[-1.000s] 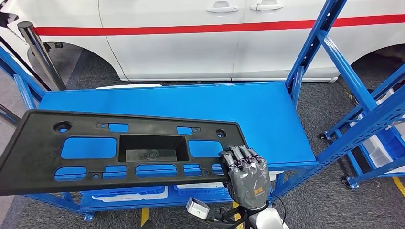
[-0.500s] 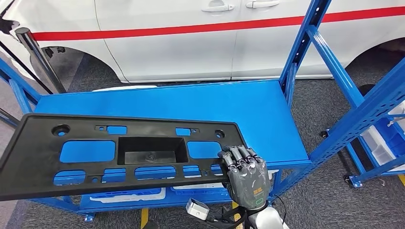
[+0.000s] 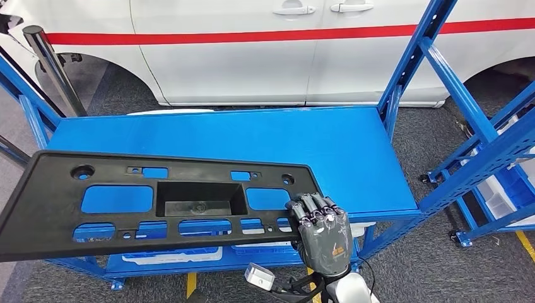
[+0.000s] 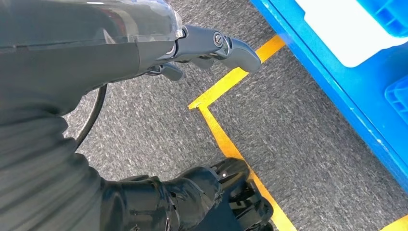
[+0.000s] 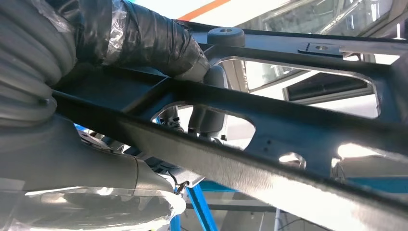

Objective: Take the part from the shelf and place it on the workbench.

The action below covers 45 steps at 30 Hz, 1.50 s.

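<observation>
Over the blue tabletop (image 3: 252, 136) hangs a long black part (image 3: 158, 199). It is a flat plastic panel with many holes cut through it and a deep box shape in its middle. Blue shows through the holes. The part's long side runs along the near edge of the tabletop, and its left end reaches out past the tabletop's left corner. It is tilted a little, with that left end nearer the camera.

At the part's right end, close to the tabletop's near edge, the right hand (image 3: 322, 230) holds it. The dark fingers (image 3: 312, 208) curl over the top of the panel's edge. From underneath, the right wrist view shows the part (image 5: 269, 130) as dark bars crossing the picture, with the right hand (image 5: 144, 38) wrapped around one bar, so those fingers are grasping the part.

Down by the floor, below the tabletop, the left hand (image 4: 211, 45) hangs with nothing in it. Its fingers are bent in loosely, and they are let loose, not clenched. Under it is grey carpet (image 4: 298, 120) with a yellow line (image 4: 226, 139).

Behind the tabletop stands a white car (image 3: 284, 50) with a red stripe (image 3: 277, 35) along its side. Blue posts (image 3: 410, 57) rise at the tabletop's right end. Blue bins (image 3: 173, 255) sit on the lower shelf under the tabletop.
</observation>
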Available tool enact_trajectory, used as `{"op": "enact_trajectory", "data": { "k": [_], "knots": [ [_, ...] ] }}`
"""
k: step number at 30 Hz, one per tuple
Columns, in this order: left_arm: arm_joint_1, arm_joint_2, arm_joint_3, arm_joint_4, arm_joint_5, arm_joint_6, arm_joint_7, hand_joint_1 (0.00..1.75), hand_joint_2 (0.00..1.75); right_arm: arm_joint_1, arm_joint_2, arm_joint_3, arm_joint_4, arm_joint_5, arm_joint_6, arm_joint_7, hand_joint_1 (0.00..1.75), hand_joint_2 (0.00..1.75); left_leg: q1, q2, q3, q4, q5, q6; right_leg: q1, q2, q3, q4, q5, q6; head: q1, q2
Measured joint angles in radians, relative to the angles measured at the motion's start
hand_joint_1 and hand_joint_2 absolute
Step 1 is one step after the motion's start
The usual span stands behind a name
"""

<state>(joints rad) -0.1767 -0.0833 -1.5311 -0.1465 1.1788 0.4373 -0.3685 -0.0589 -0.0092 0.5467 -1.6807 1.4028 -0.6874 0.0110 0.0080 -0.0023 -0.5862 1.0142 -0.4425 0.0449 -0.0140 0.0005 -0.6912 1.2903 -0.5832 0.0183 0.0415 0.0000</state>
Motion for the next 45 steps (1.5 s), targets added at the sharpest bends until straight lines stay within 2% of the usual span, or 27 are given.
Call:
{"op": "enact_trajectory", "data": {
  "k": [2,4,6,8,9,11,13,14,15,18,20,23,24,26,28,29,30,31,32,34,35,38,39,41,43,44,45],
  "knots": [
    [0.000,-0.001,-0.001,0.000,0.000,0.000,0.000,0.00,1.75,-0.001,0.000,0.000,0.002,-0.002,0.000,-0.004,1.75,1.75,0.000,-0.001,-0.004,0.008,-0.001,-0.002,0.000,0.000,0.072,-0.128,0.058,-0.006,0.000,0.000],
    [-0.001,-0.001,-0.002,0.000,0.001,0.001,0.000,0.00,1.75,-0.001,0.001,0.000,0.002,-0.004,0.000,-0.009,1.75,1.75,-0.004,-0.003,-0.008,0.016,-0.001,-0.010,0.005,0.000,0.123,-0.229,0.088,-0.013,0.000,0.000],
    [-0.001,-0.002,-0.005,0.000,0.001,0.002,0.000,0.00,1.75,-0.001,0.003,0.000,0.002,-0.006,0.000,-0.011,1.75,1.75,-0.007,-0.003,-0.012,0.017,0.003,-0.023,0.009,0.001,0.126,-0.245,0.093,-0.020,0.000,0.000],
    [-0.001,-0.002,-0.007,0.000,0.002,0.002,0.000,0.00,1.75,-0.002,0.006,0.000,0.002,-0.007,0.000,-0.011,1.75,1.75,-0.005,-0.003,-0.017,0.021,0.000,-0.034,0.005,0.000,0.121,-0.251,0.103,-0.033,-0.001,0.000],
    [-0.001,-0.002,-0.007,0.000,0.002,0.002,0.000,0.00,1.75,-0.002,0.008,0.000,0.002,-0.008,0.000,-0.012,1.75,1.75,-0.004,-0.003,-0.025,0.038,-0.017,-0.040,0.002,-0.001,0.118,-0.254,0.109,-0.040,-0.001,0.000],
    [0.000,-0.002,-0.008,0.000,0.002,0.002,0.000,0.00,1.75,-0.002,0.013,0.000,0.002,-0.011,0.000,-0.013,1.75,1.75,0.000,-0.003,-0.060,0.130,-0.084,-0.051,0.000,-0.004,0.109,-0.257,0.119,-0.049,-0.002,0.000],
    [0.000,-0.002,-0.009,0.000,0.003,0.002,0.000,0.00,1.75,-0.002,0.016,0.000,0.003,-0.018,0.000,-0.018,1.75,1.75,0.004,-0.002,-0.101,0.249,-0.147,-0.060,0.001,-0.005,0.097,-0.256,0.126,-0.050,-0.002,0.000],
    [0.001,-0.002,-0.009,0.000,0.003,0.002,0.000,0.00,1.75,-0.002,0.016,0.000,0.003,-0.022,0.000,-0.021,1.75,1.75,0.005,-0.002,-0.106,0.278,-0.156,-0.062,0.001,-0.006,0.091,-0.254,0.130,-0.050,-0.002,0.000],
    [0.001,-0.002,-0.009,0.000,0.003,0.002,0.000,0.00,1.75,-0.002,0.016,0.000,0.003,-0.026,0.000,-0.023,1.75,1.75,0.005,-0.002,-0.092,0.268,-0.146,-0.063,0.001,-0.006,0.086,-0.253,0.133,-0.048,-0.002,0.000],
    [-0.001,-0.002,-0.010,0.000,0.005,0.001,0.000,0.00,1.75,-0.002,0.018,-0.001,0.003,-0.032,0.000,-0.031,1.75,1.75,0.003,-0.002,0.023,0.078,-0.074,-0.053,0.003,-0.006,0.079,-0.248,0.139,-0.040,-0.002,0.000],
    [-0.002,-0.001,-0.011,0.000,0.006,0.000,0.000,0.00,1.75,-0.002,0.019,-0.002,0.003,-0.037,0.000,-0.035,1.75,1.75,-0.003,-0.003,0.059,0.004,-0.059,-0.042,0.005,-0.006,0.076,-0.248,0.146,-0.030,-0.002,0.000],
    [0.001,-0.001,-0.013,0.000,0.009,-0.001,-0.001,0.00,1.75,-0.002,0.023,-0.004,0.003,-0.044,0.000,-0.043,1.75,1.75,-0.004,-0.002,0.056,-0.007,-0.045,-0.024,0.003,-0.005,0.075,-0.251,0.154,-0.011,-0.002,0.000],
    [0.000,-0.001,-0.013,0.000,0.010,-0.001,-0.001,0.00,1.75,-0.002,0.024,-0.007,0.002,-0.045,0.000,-0.047,1.75,1.75,-0.002,-0.001,0.055,-0.011,-0.037,-0.015,0.002,-0.004,0.070,-0.241,0.143,-0.006,-0.001,0.000],
    [-0.001,-0.001,-0.014,0.000,0.012,-0.001,-0.001,0.00,1.75,-0.001,0.025,-0.014,0.002,-0.048,0.000,-0.055,1.75,1.75,0.001,0.003,0.048,-0.017,-0.022,-0.001,0.001,-0.002,0.037,-0.158,0.078,0.001,0.000,0.000],
    [0.000,-0.001,-0.015,0.000,0.012,-0.001,-0.001,0.00,1.75,0.001,0.025,-0.021,0.003,-0.053,0.000,-0.061,1.75,1.75,0.000,0.004,0.032,-0.014,-0.014,0.003,0.000,-0.002,-0.015,-0.024,0.005,0.006,0.000,0.000],
    [0.001,-0.001,-0.015,0.000,0.012,-0.001,-0.001,0.00,1.75,0.003,0.025,-0.023,0.003,-0.055,0.000,-0.063,1.75,1.75,-0.001,0.004,0.024,-0.012,-0.010,0.003,0.000,-0.002,-0.028,0.017,-0.010,0.008,0.000,0.000],
    [0.002,-0.001,-0.015,0.000,0.013,-0.001,-0.001,0.00,1.75,0.003,0.025,-0.025,0.003,-0.056,0.000,-0.064,1.75,1.75,-0.001,0.004,0.018,-0.008,-0.008,0.002,0.000,-0.002,-0.022,0.021,-0.004,0.008,0.000,0.000],
    [0.002,-0.001,-0.015,0.000,0.013,-0.001,-0.001,0.00,1.75,0.004,0.025,-0.026,0.003,-0.057,0.000,-0.065,1.75,1.75,-0.001,0.004,0.012,-0.003,-0.007,0.001,0.000,-0.002,0.006,-0.017,0.019,0.006,0.000,0.000],
    [0.002,-0.001,-0.015,0.000,0.013,-0.001,-0.001,0.00,1.75,0.004,0.025,-0.027,0.003,-0.057,0.000,-0.065,1.75,1.75,-0.001,0.003,0.007,0.002,-0.006,-0.001,0.000,-0.002,0.048,-0.084,0.048,0.003,0.000,0.000],
    [0.001,-0.001,-0.015,0.000,0.013,-0.001,-0.001,0.00,1.75,0.003,0.026,-0.027,0.003,-0.057,0.000,-0.066,1.75,1.75,-0.005,0.002,-0.001,0.012,-0.006,-0.007,0.003,-0.002,0.117,-0.206,0.083,-0.006,0.000,0.000],
    [0.001,-0.001,-0.015,0.000,0.013,-0.001,-0.001,0.00,1.75,0.003,0.026,-0.028,0.003,-0.057,0.000,-0.067,1.75,1.75,-0.006,0.002,-0.004,0.015,-0.004,-0.013,0.006,-0.001,0.130,-0.236,0.088,-0.012,-0.001,0.000],
    [0.001,-0.001,-0.015,0.000,0.013,-0.001,-0.001,0.00,1.75,0.003,0.029,-0.030,0.003,-0.060,0.000,-0.068,1.75,1.75,-0.006,0.002,-0.012,0.018,0.001,-0.031,0.007,-0.001,0.123,-0.247,0.099,-0.030,0.000,0.000],
    [0.001,-0.001,-0.015,0.000,0.013,-0.001,-0.001,0.00,1.75,0.003,0.030,-0.031,0.003,-0.062,0.000,-0.069,1.75,1.75,-0.005,0.001,-0.018,0.027,-0.009,-0.037,0.005,-0.002,0.120,-0.250,0.105,-0.038,-0.001,0.000],
    [0.002,-0.001,-0.015,0.000,0.014,-0.001,-0.001,0.00,1.75,0.003,0.036,-0.033,0.003,-0.064,0.000,-0.072,1.75,1.75,-0.001,0.001,-0.047,0.098,-0.068,-0.049,0.002,-0.005,0.110,-0.255,0.118,-0.050,-0.001,0.000],
    [0.002,-0.001,-0.015,0.000,0.014,0.000,-0.001,0.00,1.75,0.003,0.040,-0.034,0.003,-0.066,0.000,-0.074,1.75,1.75,0.002,0.001,-0.090,0.220,-0.142,-0.058,0.002,-0.006,0.095,-0.254,0.128,-0.054,-0.002,0.000],
    [0.003,-0.001,-0.015,0.000,0.015,0.000,-0.001,0.00,1.75,0.003,0.041,-0.035,0.003,-0.067,0.000,-0.075,1.75,1.75,0.003,0.001,-0.103,0.266,-0.161,-0.061,0.003,-0.006,0.087,-0.253,0.133,-0.054,-0.002,0.000],
    [0.004,-0.001,-0.015,0.000,0.015,0.000,-0.001,0.00,1.75,0.003,0.041,-0.035,0.004,-0.069,0.000,-0.075,1.75,1.75,0.003,0.001,-0.099,0.278,-0.163,-0.062,0.003,-0.007,0.080,-0.251,0.138,-0.053,-0.002,0.000]
  ]
}}
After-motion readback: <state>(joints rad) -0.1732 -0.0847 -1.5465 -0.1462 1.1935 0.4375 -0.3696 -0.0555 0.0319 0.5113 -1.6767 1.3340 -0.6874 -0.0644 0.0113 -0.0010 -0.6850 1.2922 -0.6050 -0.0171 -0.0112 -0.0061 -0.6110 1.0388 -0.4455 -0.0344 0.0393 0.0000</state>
